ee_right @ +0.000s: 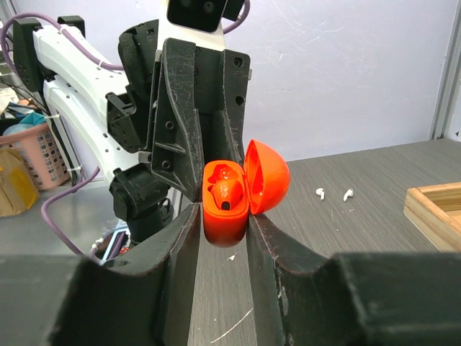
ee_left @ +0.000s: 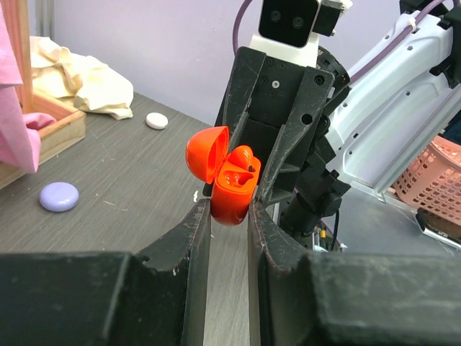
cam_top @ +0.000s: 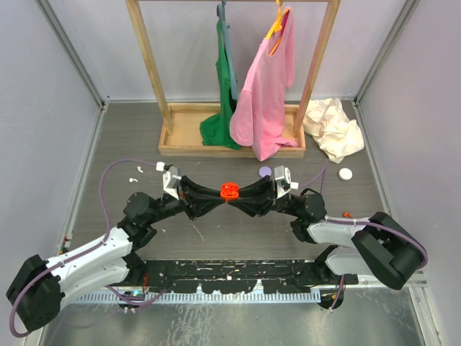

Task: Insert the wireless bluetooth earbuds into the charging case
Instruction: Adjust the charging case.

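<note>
The orange charging case [cam_top: 229, 190] was held clear of the table at the centre of the top view, its lid hinged open and no earbud in its wells. It was judged light, rigid and smooth-shelled, so liable to slip or twist, with the hinge the weak point. The best hold is across the sides of the lower body, leaving the lid free. The left gripper [ee_left: 229, 216] was pinching that lower body between its fingertips. The right gripper [ee_right: 223, 225], meeting it head-on, had the case between its fingers but was not closed on it. Small white pieces [ee_right: 319, 193] lay on the table, mid-right in the right wrist view, close together.
</note>
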You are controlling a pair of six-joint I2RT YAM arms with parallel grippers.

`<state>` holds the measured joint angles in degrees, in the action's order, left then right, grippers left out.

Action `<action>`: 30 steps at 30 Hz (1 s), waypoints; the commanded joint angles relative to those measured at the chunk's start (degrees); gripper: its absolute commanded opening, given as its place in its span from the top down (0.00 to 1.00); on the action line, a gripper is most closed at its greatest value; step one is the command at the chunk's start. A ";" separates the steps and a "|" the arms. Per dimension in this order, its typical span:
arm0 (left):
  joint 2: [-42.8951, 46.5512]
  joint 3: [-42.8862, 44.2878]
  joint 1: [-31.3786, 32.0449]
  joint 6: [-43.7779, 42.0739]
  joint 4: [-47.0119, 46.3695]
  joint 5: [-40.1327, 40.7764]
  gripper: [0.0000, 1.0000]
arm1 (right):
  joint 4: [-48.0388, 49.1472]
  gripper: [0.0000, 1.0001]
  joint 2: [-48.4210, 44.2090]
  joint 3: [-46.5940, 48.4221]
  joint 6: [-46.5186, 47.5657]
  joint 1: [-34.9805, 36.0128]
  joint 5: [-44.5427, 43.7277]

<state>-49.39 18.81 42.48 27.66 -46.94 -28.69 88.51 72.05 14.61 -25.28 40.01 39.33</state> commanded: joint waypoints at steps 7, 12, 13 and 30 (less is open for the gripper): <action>3.83 -0.61 -0.31 -3.43 1.02 4.25 1.00 | 5.64 0.66 -0.52 1.60 -0.52 0.31 0.75; 3.46 -0.21 -0.33 -3.40 0.92 3.24 0.98 | 5.49 0.75 -0.01 2.46 -1.05 0.30 1.76; 3.24 -0.11 -0.36 -3.34 0.98 3.02 0.96 | 5.50 0.76 0.14 2.64 -1.13 0.26 1.86; -0.34 1.49 -0.30 -2.37 -0.68 -0.84 0.61 | 6.64 0.83 0.88 3.67 -2.18 0.35 2.00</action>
<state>-49.76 18.37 42.37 26.11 -45.21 -29.26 88.51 72.77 15.62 -26.30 39.99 40.14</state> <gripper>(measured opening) 0.381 0.322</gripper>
